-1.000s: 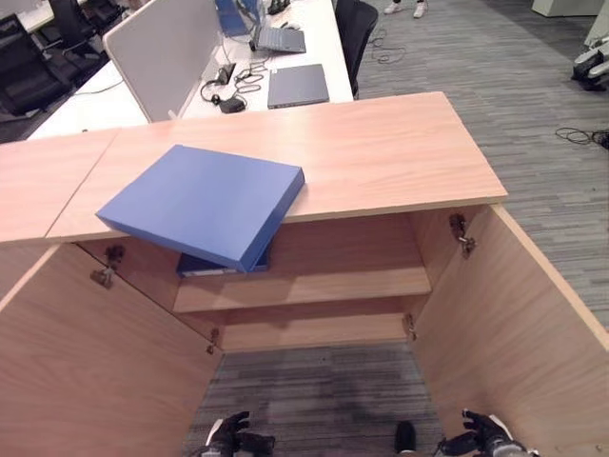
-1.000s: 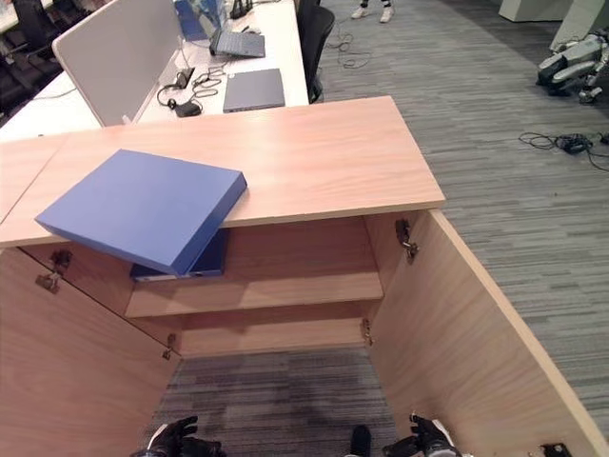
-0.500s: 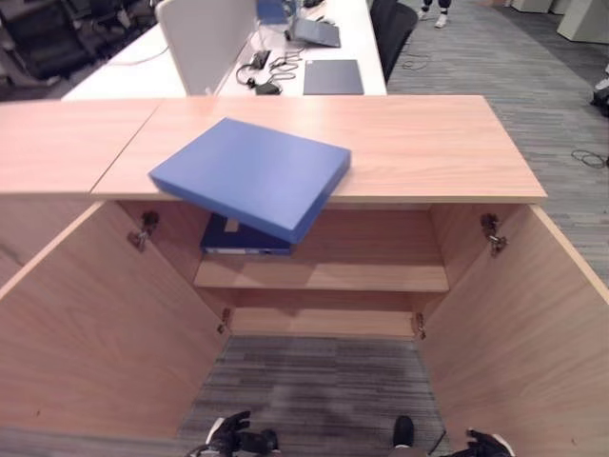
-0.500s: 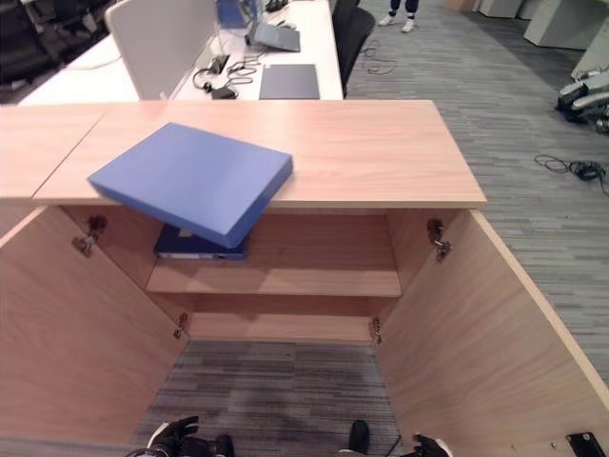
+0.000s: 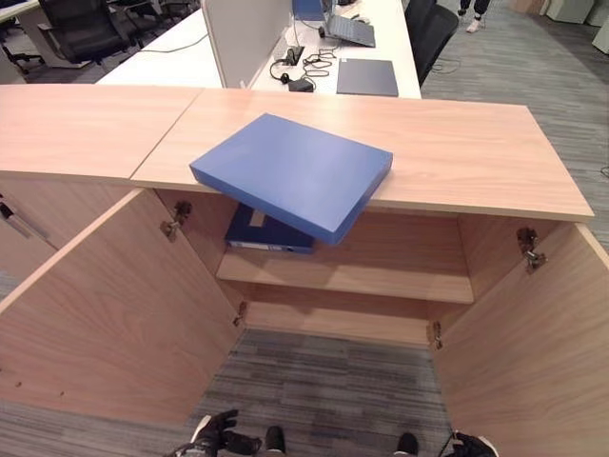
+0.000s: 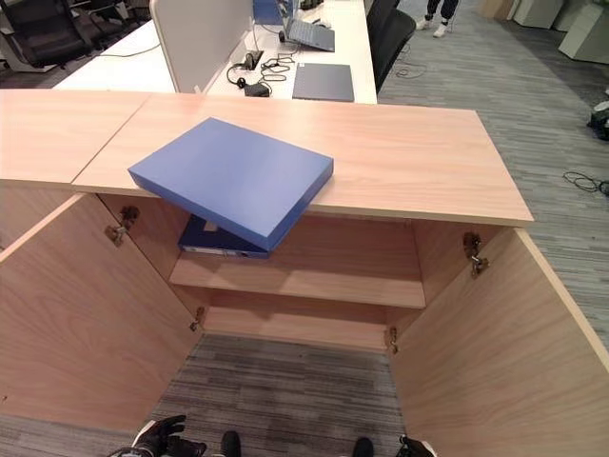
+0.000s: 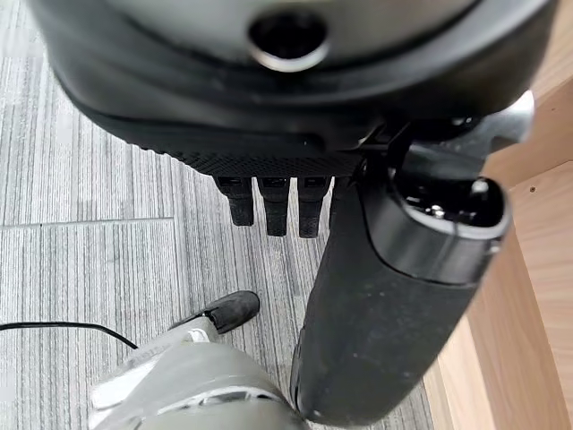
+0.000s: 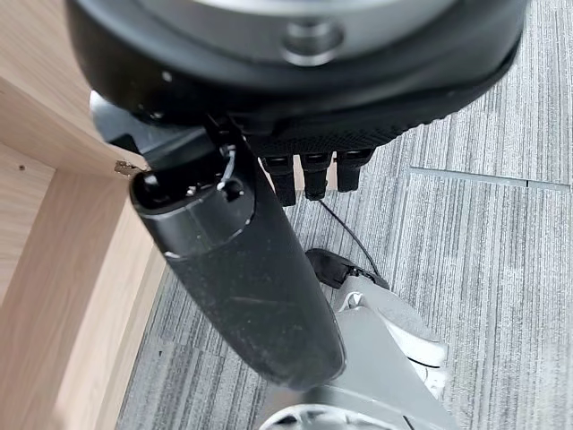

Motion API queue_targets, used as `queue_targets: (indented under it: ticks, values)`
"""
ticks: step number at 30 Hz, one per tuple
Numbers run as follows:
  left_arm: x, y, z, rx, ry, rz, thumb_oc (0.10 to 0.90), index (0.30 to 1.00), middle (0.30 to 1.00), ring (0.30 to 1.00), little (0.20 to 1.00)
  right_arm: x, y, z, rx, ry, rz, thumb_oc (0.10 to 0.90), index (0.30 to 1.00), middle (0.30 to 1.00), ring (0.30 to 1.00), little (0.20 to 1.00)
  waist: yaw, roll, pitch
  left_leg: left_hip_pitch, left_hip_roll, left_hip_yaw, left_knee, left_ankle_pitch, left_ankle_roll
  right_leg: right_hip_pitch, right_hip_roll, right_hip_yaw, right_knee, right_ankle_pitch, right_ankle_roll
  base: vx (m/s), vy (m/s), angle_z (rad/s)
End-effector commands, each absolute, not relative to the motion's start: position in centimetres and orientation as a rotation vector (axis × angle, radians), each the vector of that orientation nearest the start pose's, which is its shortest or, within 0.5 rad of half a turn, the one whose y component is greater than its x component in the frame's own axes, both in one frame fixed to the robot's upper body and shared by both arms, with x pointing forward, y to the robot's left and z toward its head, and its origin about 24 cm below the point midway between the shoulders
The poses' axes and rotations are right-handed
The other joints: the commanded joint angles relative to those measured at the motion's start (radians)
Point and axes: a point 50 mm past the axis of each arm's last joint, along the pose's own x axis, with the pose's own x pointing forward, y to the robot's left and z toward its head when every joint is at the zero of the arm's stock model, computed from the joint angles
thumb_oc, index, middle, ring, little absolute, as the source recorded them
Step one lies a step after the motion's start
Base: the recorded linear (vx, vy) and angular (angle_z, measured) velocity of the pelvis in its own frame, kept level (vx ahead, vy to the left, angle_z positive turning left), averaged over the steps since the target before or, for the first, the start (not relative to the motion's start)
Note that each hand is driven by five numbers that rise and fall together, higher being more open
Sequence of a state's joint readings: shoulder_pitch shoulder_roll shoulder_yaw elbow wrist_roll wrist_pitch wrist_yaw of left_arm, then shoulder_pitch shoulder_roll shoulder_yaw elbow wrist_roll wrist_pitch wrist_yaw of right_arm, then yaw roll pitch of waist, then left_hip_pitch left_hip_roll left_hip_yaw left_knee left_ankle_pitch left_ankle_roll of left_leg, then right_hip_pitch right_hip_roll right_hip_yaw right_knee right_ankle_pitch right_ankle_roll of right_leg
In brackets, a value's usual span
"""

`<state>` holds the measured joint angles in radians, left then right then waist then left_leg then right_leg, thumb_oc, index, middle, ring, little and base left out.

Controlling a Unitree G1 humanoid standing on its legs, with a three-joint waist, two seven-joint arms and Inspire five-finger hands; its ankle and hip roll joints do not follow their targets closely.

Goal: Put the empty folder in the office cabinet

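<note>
While both arms hang low in front of the cabinet, I log the left hand (image 5: 217, 436) and right hand (image 5: 471, 445) near the carpet, each holding nothing; the wrist views show their fingers relaxed and straight, thumbs standing free.

Both cabinet doors stand wide open, left door (image 5: 114, 314) and right door (image 5: 528, 352), with bare carpet (image 5: 324, 390) between them.

Inside, a second blue folder (image 5: 266, 233) lies flat on the left part of the inner shelf (image 5: 381, 278); the right part is free.

Above and ahead of the hands, the empty folder (image 5: 295, 171) rests on the cabinet top (image 5: 476, 157), left of centre. Its near corner overhangs the front edge; its long axis runs diagonally, far-left to near-right.

I judge the left hand nearer, with that overhanging corner the easiest place to get fingers under.

Beyond: white desks (image 5: 190, 62) with a divider panel (image 5: 245, 33), laptops (image 5: 367, 76), cables, office chairs (image 5: 81, 24), and a person's feet far off
</note>
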<state>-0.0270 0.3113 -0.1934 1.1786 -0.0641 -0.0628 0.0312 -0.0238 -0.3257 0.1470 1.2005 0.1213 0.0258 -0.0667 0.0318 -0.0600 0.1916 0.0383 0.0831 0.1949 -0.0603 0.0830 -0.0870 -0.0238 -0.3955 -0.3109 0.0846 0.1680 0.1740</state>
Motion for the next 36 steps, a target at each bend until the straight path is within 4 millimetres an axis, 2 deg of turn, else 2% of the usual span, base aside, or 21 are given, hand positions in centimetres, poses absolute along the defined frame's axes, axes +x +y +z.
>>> queue_targets:
  ticks: [1,2,3,4,6,7,8,12,14,16,20,23,24,26,27,28,30,32,33,34,36]
  values:
    - [12.2,28.0,-13.7,0.418,1.076,0.113,0.8,0.9,0.9,0.9,0.9,13.0,-27.2,-13.9,-0.313,1.104,-0.211,0.8,0.9,0.9,0.9,0.9,0.022,0.054,0.056,0.029,-0.001,0.009,0.076,-0.137,0.032,-0.024,-0.002,-0.005,0.24,-0.041,0.086,0.09,0.292,-0.16]
    - [12.3,27.9,-13.7,0.423,1.073,0.11,0.8,0.9,0.9,0.9,0.9,12.9,-27.0,-14.0,-0.302,1.103,-0.212,0.8,0.9,0.9,0.9,0.9,0.006,0.059,0.064,0.039,-0.015,-0.004,0.065,-0.129,0.043,-0.036,0.074,0.048,0.246,-0.097,0.07,0.13,0.291,-0.16]
    - [12.1,27.8,-13.8,0.421,1.082,0.11,0.8,0.9,0.9,0.9,0.9,12.1,-26.9,-14.3,-0.294,1.124,-0.221,0.8,0.9,0.9,0.9,0.9,-0.003,0.068,0.06,0.06,-0.033,-0.019,0.013,-0.111,0.054,-0.043,0.18,0.09,0.218,-0.181,0.047,0.1,0.205,-0.04]
    - [12.1,27.8,-13.8,0.421,1.082,0.11,0.8,0.9,0.9,0.9,0.9,12.2,-26.9,-14.3,-0.294,1.124,-0.221,0.8,0.9,0.9,0.9,0.9,-0.003,0.069,0.059,0.058,-0.031,-0.019,0.012,-0.108,0.054,-0.044,0.182,0.089,0.213,-0.177,0.045,0.08,0.115,0.23]
    - [12.2,27.7,-13.8,0.421,1.086,0.105,0.8,0.9,0.9,0.9,0.9,11.7,-26.8,-14.4,-0.296,1.136,-0.22,0.8,0.9,0.9,0.9,0.9,-0.009,0.07,0.059,0.065,-0.043,-0.026,-0.012,-0.101,0.056,-0.053,0.241,0.084,0.174,-0.204,0.016,0.04,0.027,0.32]
    - [12.2,27.5,-13.9,0.425,1.087,0.094,0.8,0.9,0.9,0.9,0.9,11.6,-26.8,-14.5,-0.31,1.141,-0.216,0.8,0.9,0.9,0.9,0.9,-0.013,0.064,0.058,0.069,-0.052,-0.024,-0.024,-0.102,0.054,-0.063,0.26,0.063,0.125,-0.199,-0.004,0.04,-0.001,0.05]
    - [12.5,27.3,-13.9,0.425,1.08,0.088,0.8,0.9,0.9,0.9,0.9,11.7,-26.8,-14.4,-0.313,1.138,-0.216,0.8,0.9,0.9,0.9,0.9,-0.019,0.064,0.061,0.072,-0.056,-0.026,-0.027,-0.104,0.054,-0.075,0.27,0.055,0.107,-0.192,-0.009,0.04,-0.001,-0.09]
    - [13.4,26.8,-13.7,0.421,1.052,0.076,0.8,0.9,0.9,0.9,0.9,11.5,-27.3,-14.3,-0.311,1.142,-0.241,0.8,0.9,0.9,0.9,0.9,-0.047,0.075,0.078,0.074,-0.063,-0.04,-0.027,-0.107,0.052,-0.145,0.277,0.039,0.123,-0.174,-0.004,0.06,-0.009,-0.04]
    - [13.7,26.6,-13.6,0.425,1.04,0.064,0.8,0.9,0.9,0.9,0.9,10.6,-27.6,-14.5,-0.313,1.168,-0.25,0.8,0.9,0.9,0.9,0.9,-0.055,0.069,0.079,0.078,-0.073,-0.046,-0.025,-0.11,0.051,-0.116,0.275,0.033,0.082,-0.171,-0.01,0.08,-0.049,0.25]
    - [13.6,26.1,-13.8,0.429,1.042,0.035,0.8,0.9,0.9,0.9,0.9,9.2,-28.2,-14.7,-0.325,1.211,-0.266,0.8,0.9,0.9,0.9,0.9,-0.064,0.072,0.062,0.09,-0.082,-0.037,-0.011,-0.131,0.044,-0.058,0.291,0.044,0.01,-0.181,-0.034,0.17,-0.053,0.23]
    - [13.6,25.6,-14.0,0.425,1.04,0.015,0.8,0.9,0.9,0.9,0.9,8.4,-29.1,-14.5,-0.331,1.236,-0.292,0.8,0.9,0.9,0.9,0.9,-0.08,0.084,0.059,0.078,-0.073,-0.032,0.086,-0.171,0.022,-0.031,0.297,0.075,-0.008,-0.192,-0.054,0.13,-0.043,-0.01]
    - [13.8,25.7,-13.9,0.414,1.038,0.024,0.8,0.9,0.9,0.9,0.9,8.4,-29.5,-14.4,-0.336,1.235,-0.296,0.8,0.9,0.9,0.9,0.9,-0.086,0.088,0.06,0.059,-0.061,-0.03,0.135,-0.177,0.001,-0.019,0.297,0.081,-0.008,-0.205,-0.07,0.1,-0.061,0.02]
    - [13.9,25.9,-13.8,0.412,1.035,0.034,0.8,0.9,0.9,0.9,0.9,8.5,-29.6,-14.3,-0.331,1.228,-0.303,0.8,0.9,0.9,0.9,0.9,-0.088,0.088,0.059,0.051,-0.052,-0.028,0.159,-0.169,-0.01,-0.013,0.299,0.083,-0.009,-0.21,-0.074,0.15,-0.127,0.03]
    - [14.1,26.0,-13.7,0.402,1.029,0.043,0.8,0.9,0.9,0.9,0.9,8.8,-29.9,-14.1,-0.324,1.217,-0.31,0.8,0.9,0.9,0.9,0.9,-0.101,0.087,0.056,0.019,-0.009,0.01,0.276,-0.113,-0.06,0.012,0.301,0.069,-0.014,-0.231,-0.089,0.13,-0.123,0.03]
    - [14.1,26.0,-13.7,0.402,1.029,0.042,0.8,0.9,0.9,0.9,0.9,8.8,-29.9,-14.1,-0.324,1.217,-0.31,0.8,0.9,0.9,0.9,0.9,-0.102,0.088,0.056,0.015,-0.007,0.009,0.282,-0.115,-0.062,0.011,0.302,0.068,-0.014,-0.231,-0.09,0.07,-0.086,0.13]
    - [14.3,25.9,-13.6,0.401,1.02,0.036,0.8,0.9,0.9,0.9,0.9,8.8,-30.1,-14.1,-0.33,1.215,-0.309,0.8,0.9,0.9,0.9,0.9,-0.099,0.08,0.064,-0.024,0.006,0.019,0.366,-0.065,-0.082,0.025,0.299,0.068,-0.016,-0.237,-0.099,0.07,-0.106,0.16]
    - [14.6,25.8,-13.5,0.4,1.012,0.034,0.8,0.9,0.9,0.9,0.9,9.1,-30.3,-13.9,-0.349,1.21,-0.305,0.8,0.9,0.9,0.9,0.9,-0.089,0.06,0.077,-0.1,0.015,0.002,0.515,-0.004,-0.11,0.046,0.294,0.07,-0.022,-0.243,-0.118,0.1,-0.142,0.3]
    - [14.6,25.7,-13.6,0.403,1.018,0.038,0.8,0.9,0.9,0.9,0.9,9.5,-30.5,-13.7,-0.359,1.204,-0.306,0.8,0.9,0.9,0.9,0.9,-0.079,0.039,0.084,-0.158,0.015,-0.024,0.593,-0.004,-0.102,0.068,0.285,0.075,-0.038,-0.247,-0.12,0.13,-0.085,0.12]
    - [14.3,25.6,-13.8,0.399,1.027,0.037,0.8,0.9,0.9,0.9,0.9,9.8,-30.6,-13.6,-0.362,1.197,-0.308,0.8,0.9,0.9,0.9,0.9,-0.067,0.032,0.087,-0.187,0.042,-0.032,0.561,-0.012,-0.086,0.086,0.276,0.084,-0.052,-0.251,-0.112,0.12,-0.017,0.01]
    - [14.2,25.6,-13.8,0.399,1.027,0.037,0.8,0.9,0.9,0.9,0.9,9.7,-30.6,-13.6,-0.362,1.197,-0.308,0.8,0.9,0.9,0.9,0.9,-0.067,0.032,0.087,-0.186,0.043,-0.031,0.563,-0.014,-0.085,0.087,0.277,0.085,-0.053,-0.251,-0.112,0.17,0.049,-0.14]
    - [13.6,25.3,-14.1,0.404,1.044,0.02,0.8,0.9,0.9,0.9,0.9,10.4,-30.5,-13.4,-0.369,1.179,-0.294,0.8,0.9,0.9,0.9,0.9,-0.045,0.036,0.079,-0.193,0.033,-0.084,0.449,-0.043,-0.06,0.096,0.285,0.108,-0.063,-0.255,-0.101,0.22,0.111,-0.38]
